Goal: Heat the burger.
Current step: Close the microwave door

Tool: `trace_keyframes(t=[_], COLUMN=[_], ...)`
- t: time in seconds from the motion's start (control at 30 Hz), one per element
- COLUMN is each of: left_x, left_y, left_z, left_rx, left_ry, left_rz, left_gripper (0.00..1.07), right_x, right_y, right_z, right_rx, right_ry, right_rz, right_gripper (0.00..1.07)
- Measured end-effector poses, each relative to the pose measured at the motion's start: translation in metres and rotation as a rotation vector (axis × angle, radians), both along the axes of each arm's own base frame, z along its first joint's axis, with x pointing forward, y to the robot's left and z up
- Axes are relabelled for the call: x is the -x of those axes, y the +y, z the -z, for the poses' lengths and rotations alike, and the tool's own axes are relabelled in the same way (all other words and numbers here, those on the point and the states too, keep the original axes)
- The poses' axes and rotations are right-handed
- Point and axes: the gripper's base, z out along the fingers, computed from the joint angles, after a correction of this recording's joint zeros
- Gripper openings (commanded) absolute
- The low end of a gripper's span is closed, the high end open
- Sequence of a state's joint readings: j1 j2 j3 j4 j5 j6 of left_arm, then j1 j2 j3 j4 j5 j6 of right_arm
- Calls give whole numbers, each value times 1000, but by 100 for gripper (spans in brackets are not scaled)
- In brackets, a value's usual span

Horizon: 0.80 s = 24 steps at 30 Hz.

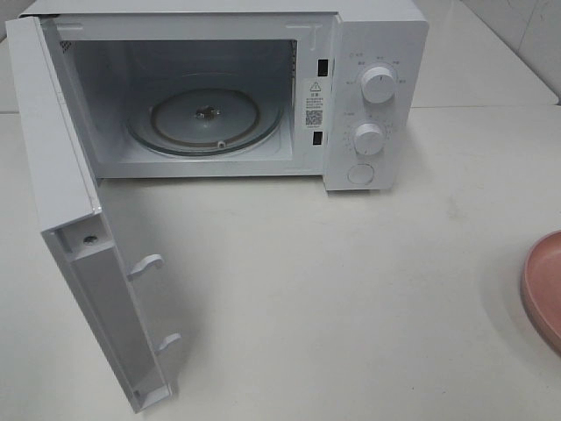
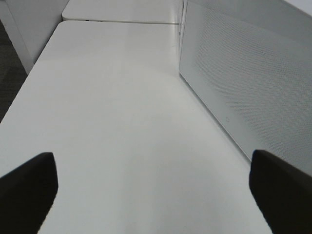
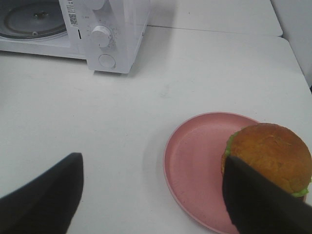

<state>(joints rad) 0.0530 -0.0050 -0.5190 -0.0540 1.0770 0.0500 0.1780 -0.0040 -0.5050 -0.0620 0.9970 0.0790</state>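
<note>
A plain white worktop (image 1: 351, 289) fills the scene under soft, even light. A white microwave (image 1: 377, 53) stands at its far edge, door swung open. Behind the microwave runs a seam to a second white surface. Dark grey floor (image 2: 9, 73) lies beside the worktop.

Burger (image 3: 270, 156) on plate (image 3: 195, 165), right of microwave (image 1: 377, 53).

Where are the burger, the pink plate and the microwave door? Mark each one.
burger (image 3: 273, 153), right wrist view, top of the bun.
pink plate (image 3: 195, 161), right wrist view, bare inner surface.
microwave door (image 1: 61, 167), exterior high view, upper edge of the open door.
</note>
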Motion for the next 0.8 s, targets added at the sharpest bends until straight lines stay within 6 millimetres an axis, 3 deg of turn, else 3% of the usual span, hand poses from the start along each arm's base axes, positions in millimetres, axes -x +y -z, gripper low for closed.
trace_keyframes(t=[0.8], left_x=[0], left_y=[0], left_z=[0], left_rx=[0], left_ry=[0], left_rz=[0], left_gripper=[100], right_x=[0], right_y=[0], right_z=[0], right_rx=[0], right_ry=[0], right_rz=[0], right_gripper=[76])
